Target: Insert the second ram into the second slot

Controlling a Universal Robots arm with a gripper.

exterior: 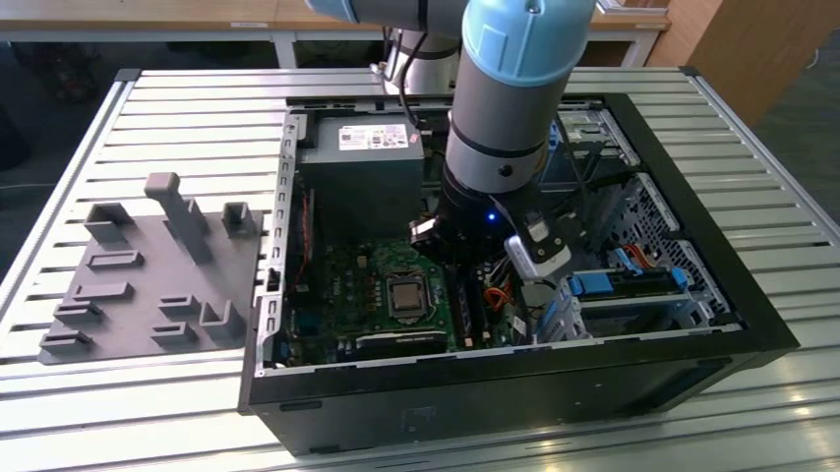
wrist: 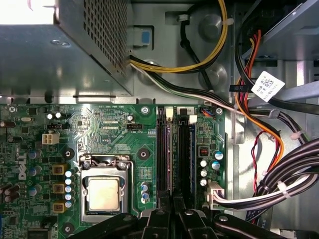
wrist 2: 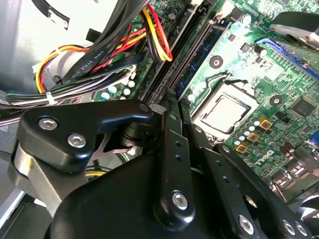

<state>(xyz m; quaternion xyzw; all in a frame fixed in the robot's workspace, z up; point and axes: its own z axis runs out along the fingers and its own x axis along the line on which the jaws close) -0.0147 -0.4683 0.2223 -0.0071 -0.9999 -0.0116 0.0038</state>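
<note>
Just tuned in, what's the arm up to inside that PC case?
The robot arm has reached down into the open computer case, with its hand right over the memory slots beside the processor socket on the motherboard. In both wrist views the fingers are close together in line with the slots, with a thin edge between them that could be the second ram, though I can't confirm it.
</note>
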